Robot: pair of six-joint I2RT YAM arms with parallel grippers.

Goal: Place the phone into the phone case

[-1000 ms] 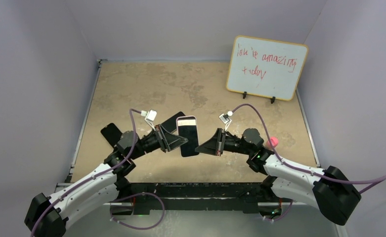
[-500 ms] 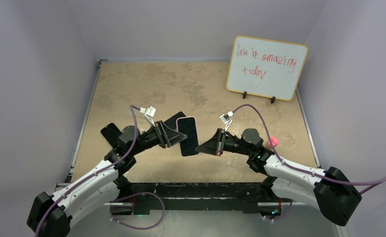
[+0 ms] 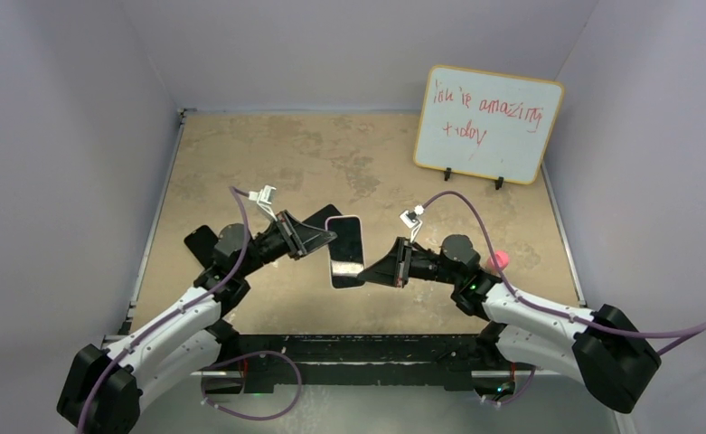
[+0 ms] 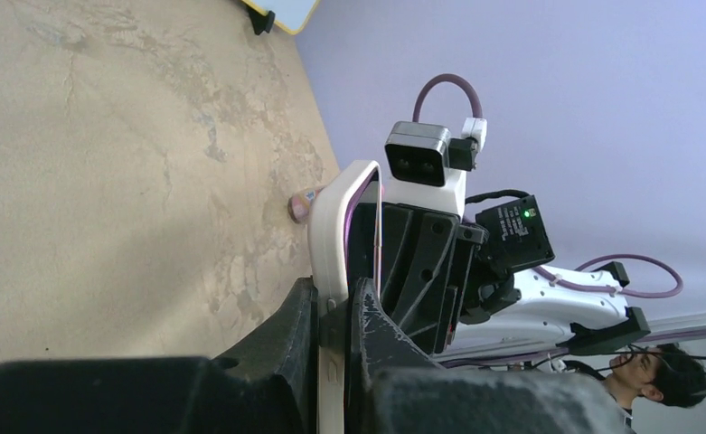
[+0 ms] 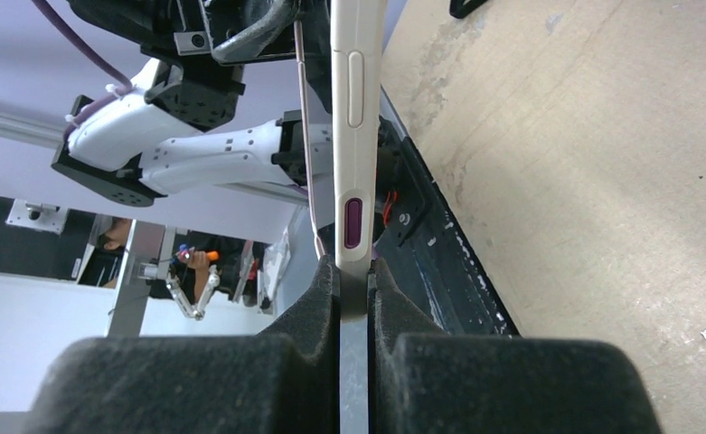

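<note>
**Left gripper and right gripper: two thin pinches, one slab in mid-air**

Each gripper is closed tight on an edge of the pale-rimmed phone case, held up off the table between the arms. The phone shows its dark face inside that rim; whether every corner is seated I cannot tell. The hold is on narrow edges only, so a small twist between the arms could flex the case and pop the phone loose. If either pinch slackens, the assembly may pivot on the other and drop.
</note>
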